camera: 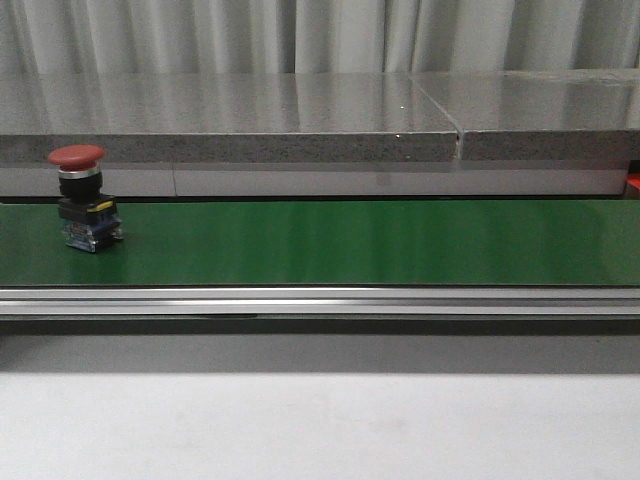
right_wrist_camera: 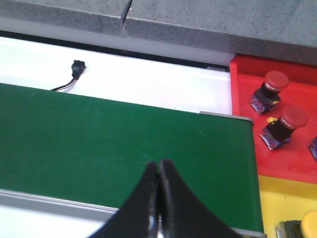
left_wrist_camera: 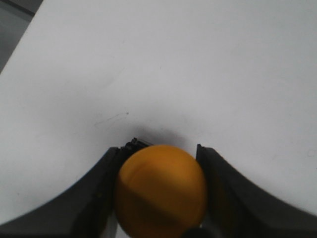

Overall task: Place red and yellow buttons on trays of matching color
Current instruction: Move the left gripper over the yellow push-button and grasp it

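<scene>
A red button (camera: 82, 196) with a black and blue body stands upright on the green conveyor belt (camera: 350, 242) at its far left. My left gripper (left_wrist_camera: 161, 158) is shut on a yellow button (left_wrist_camera: 161, 191), held above a bare white surface. My right gripper (right_wrist_camera: 158, 166) is shut and holds nothing, hovering over the green belt (right_wrist_camera: 99, 144). Beside that belt's end lies the red tray (right_wrist_camera: 247, 144) with three red buttons (right_wrist_camera: 270, 89) (right_wrist_camera: 285, 126) in it, one cut off by the frame edge. Below it shows the yellow tray (right_wrist_camera: 282, 198), with a yellow button (right_wrist_camera: 307, 225) at the frame edge. Neither gripper shows in the front view.
A grey stone ledge (camera: 300, 130) runs behind the belt, and a metal rail (camera: 320, 300) along its front. A small black plug with wires (right_wrist_camera: 74, 72) lies on the white surface behind the belt. White tabletop (camera: 320, 420) lies in front.
</scene>
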You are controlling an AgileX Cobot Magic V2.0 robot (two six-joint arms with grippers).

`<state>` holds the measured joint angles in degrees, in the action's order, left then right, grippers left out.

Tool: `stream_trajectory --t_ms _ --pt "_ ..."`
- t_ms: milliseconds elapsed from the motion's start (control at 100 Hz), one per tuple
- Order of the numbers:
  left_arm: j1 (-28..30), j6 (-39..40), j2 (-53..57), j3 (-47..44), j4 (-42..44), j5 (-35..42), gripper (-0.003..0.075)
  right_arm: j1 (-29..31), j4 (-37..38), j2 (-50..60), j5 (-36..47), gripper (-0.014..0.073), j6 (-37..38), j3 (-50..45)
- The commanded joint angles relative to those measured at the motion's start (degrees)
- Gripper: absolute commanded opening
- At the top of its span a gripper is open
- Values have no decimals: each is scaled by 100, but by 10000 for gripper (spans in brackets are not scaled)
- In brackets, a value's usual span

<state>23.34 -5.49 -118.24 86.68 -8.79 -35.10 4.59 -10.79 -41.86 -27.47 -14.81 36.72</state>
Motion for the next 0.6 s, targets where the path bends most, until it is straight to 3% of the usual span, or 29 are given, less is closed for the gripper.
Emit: stream_trajectory --t_ms 0,330,590 --pt "4 35 502 196 -43 83 -18 0 -38 38 421 -68 -68 155" --pt "-165 35 1922 186 -355 -312 -19 0 -38 38 421 -68 -68 155" --pt "-797 -73 2774 5 -355 -984 -19 0 -38 38 421 -68 -68 155"
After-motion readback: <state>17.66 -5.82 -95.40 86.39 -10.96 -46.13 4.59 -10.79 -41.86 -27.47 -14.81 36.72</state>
